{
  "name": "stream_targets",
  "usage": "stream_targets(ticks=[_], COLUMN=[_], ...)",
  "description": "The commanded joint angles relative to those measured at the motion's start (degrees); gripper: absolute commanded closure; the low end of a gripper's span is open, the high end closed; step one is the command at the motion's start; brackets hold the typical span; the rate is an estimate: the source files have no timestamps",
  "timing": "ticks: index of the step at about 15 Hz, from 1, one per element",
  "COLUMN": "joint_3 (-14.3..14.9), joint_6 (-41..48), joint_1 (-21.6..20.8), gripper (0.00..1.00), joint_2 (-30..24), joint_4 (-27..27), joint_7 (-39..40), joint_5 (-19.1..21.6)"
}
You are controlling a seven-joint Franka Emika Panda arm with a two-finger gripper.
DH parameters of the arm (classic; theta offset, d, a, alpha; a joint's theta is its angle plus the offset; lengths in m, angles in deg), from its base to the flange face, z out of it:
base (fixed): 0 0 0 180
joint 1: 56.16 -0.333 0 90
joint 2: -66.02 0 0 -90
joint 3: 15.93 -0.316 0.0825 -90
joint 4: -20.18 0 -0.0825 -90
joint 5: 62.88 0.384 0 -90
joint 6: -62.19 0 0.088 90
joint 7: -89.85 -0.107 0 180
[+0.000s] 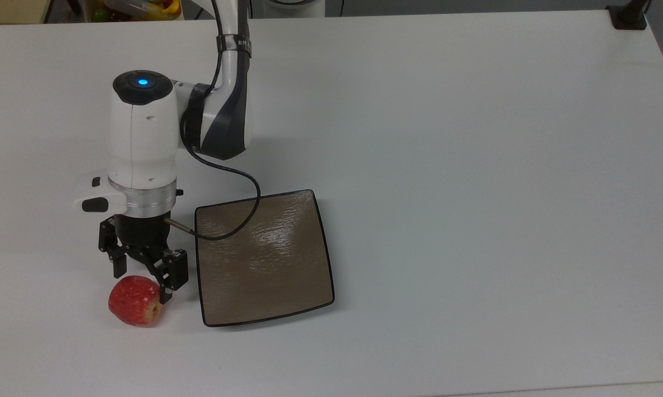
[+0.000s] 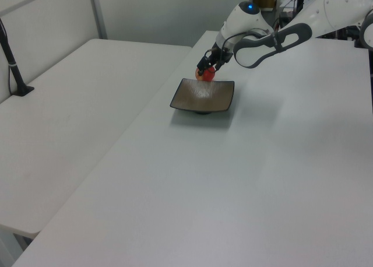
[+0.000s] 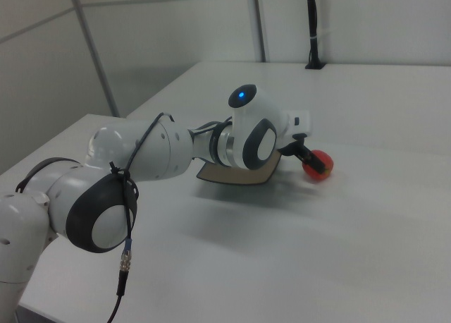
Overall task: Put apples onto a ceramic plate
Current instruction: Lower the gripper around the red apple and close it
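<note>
Apple placement has not happened: we see the white table bearing the square brown ceramic plate, bare. Our gripper stands spread around the top of the small red apple, fingers flanking it. That apple sits on the table just beside the plate's edge, on the top view's left.

A lab: bare white tables, grey partition walls, a mounted robot arm.
</note>
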Motion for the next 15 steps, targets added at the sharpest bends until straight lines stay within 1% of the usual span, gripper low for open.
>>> stream_targets(ticks=[1, 5, 7, 11, 12, 13, 14, 15], joint_3=[0.5, 0.5, 0.5, 1.4, 1.5, 1.7, 1.7, 1.7], joint_6=[-0.9, -0.9, -3.2, -4.2, -4.2, -4.2, -4.2, -4.2], joint_1=[-0.4, -0.2, -0.2, -0.3, -0.4, -0.4, -0.4, -0.4], gripper=[0.0, 0.0, 0.0, 0.0, 0.11, 0.31, 0.45, 0.47], joint_2=[1.4, 2.0, 2.7, 4.1, 4.2, 4.2, 4.2, 4.2], joint_4=[1.6, 2.9, 3.1, 3.2, 3.2, 3.2, 3.2, 3.2], joint_7=[1.6, 1.7, 1.7, 1.7, 1.7, 1.7, 1.7, 1.7], joint_5=[-0.8, -0.9, -0.9, -0.9, -1.1, -1.3, -1.4, -1.4])
